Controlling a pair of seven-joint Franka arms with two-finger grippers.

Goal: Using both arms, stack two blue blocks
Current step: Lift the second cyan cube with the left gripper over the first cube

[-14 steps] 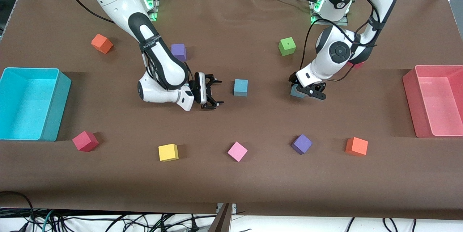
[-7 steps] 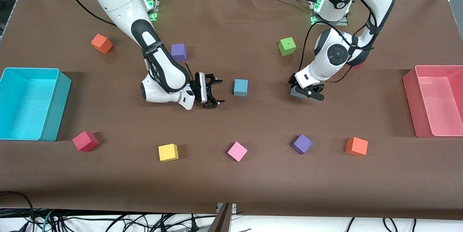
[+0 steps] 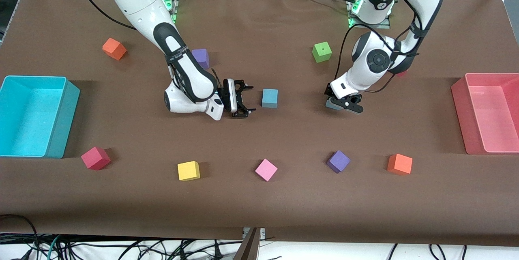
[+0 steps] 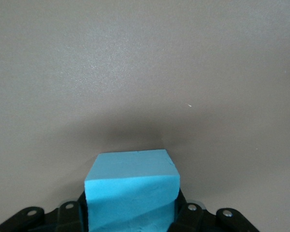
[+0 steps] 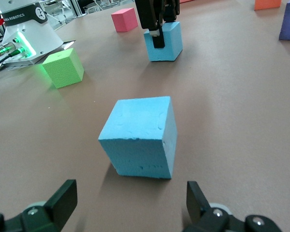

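The first blue block (image 3: 269, 98) is lying on the table (image 3: 259, 195), framed by the widely spread, empty right gripper (image 3: 245, 99). The second blue block (image 3: 333, 104), toward the left arm's end from the first, is being clamped by the left gripper (image 3: 344, 104). The first block is roughly centred between the right gripper's open fingers.

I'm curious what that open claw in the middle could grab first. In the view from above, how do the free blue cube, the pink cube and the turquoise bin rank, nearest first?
From the right gripper:
1. Free blue block, just beside it.
2. Pink cube, nearer the camera.
3. Cyan bin, at the right arm's table end.
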